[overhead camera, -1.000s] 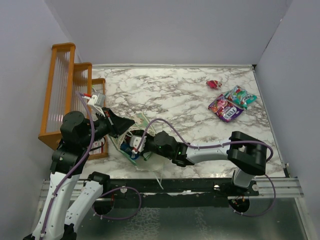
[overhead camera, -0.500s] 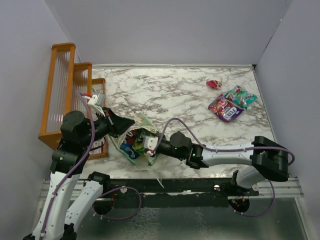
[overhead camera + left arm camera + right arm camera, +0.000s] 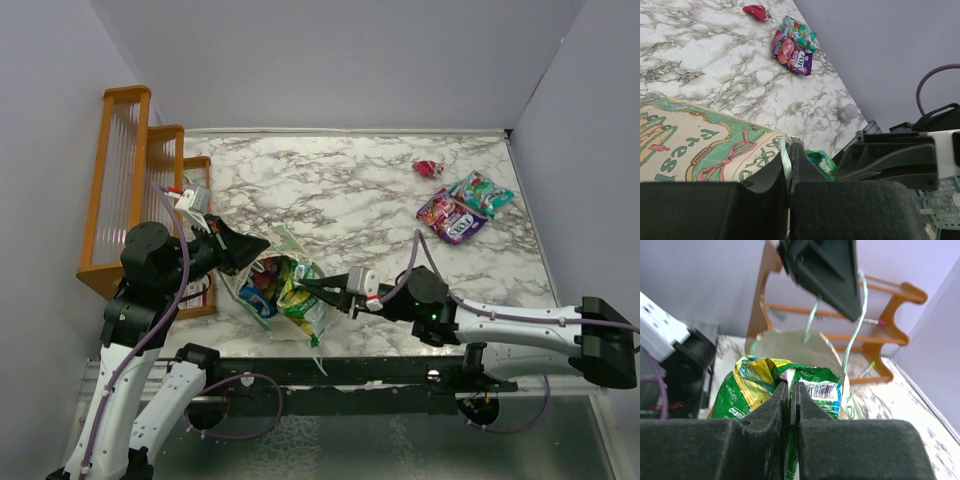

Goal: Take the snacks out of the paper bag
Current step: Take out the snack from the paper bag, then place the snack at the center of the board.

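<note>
Rack (image 3: 128, 190) of orange wood stands along the table's (image 3: 350, 190) 9 o'clock edge. Just at its 4 o'clock, the left gripper (image 3: 243, 250) is clenched on the bag (image 3: 284, 240). The left wrist view shows a strip of the mint-green rim pinched between the closed fingers (image 3: 765, 175), with the printed cream panel spreading away to 9 o'clock. The bag stands upright at about 7 o'clock on the table, its mouth facing up, and other packets (image 3: 262, 288) show inside in blue and red.

At the mouth sits a green packet (image 3: 298, 302) with yellow print. The right gripper (image 3: 312, 290) reaches in from 3 o'clock and grasps it. In the right wrist view its fingers (image 3: 810, 405) are pressed together on the packet's crinkled top edge.

Well apart, toward 2 o'clock on the table, a red packet (image 3: 428, 168) lies alone. Just at its 5 o'clock, a teal packet (image 3: 484, 192) and a purple packet (image 3: 450, 218) lie touching.
</note>
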Controlling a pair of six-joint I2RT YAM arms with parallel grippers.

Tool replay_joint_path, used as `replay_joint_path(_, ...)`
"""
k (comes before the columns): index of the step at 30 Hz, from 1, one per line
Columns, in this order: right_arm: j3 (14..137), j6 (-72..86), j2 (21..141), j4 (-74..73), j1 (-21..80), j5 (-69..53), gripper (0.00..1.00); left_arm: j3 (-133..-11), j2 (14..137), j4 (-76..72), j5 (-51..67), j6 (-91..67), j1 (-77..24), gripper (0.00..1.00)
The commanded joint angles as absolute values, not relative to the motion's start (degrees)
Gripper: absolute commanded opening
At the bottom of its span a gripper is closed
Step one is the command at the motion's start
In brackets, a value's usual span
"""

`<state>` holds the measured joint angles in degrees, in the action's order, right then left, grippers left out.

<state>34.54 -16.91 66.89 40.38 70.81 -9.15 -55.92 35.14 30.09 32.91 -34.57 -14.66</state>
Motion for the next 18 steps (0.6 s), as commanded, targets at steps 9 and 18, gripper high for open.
replay_joint_path(9,44.0,-9.5,47.9,30.6,70.8,-15.3,0.01,-55.7,34.4,27.6,32.3,-35.0,-14.7,0.00)
replay_joint_path(18,38.7,-16.0,45.4,30.5,70.7,41.7,0.02,-56.0,33.7,29.0,31.9,-34.8,-14.7,0.00)
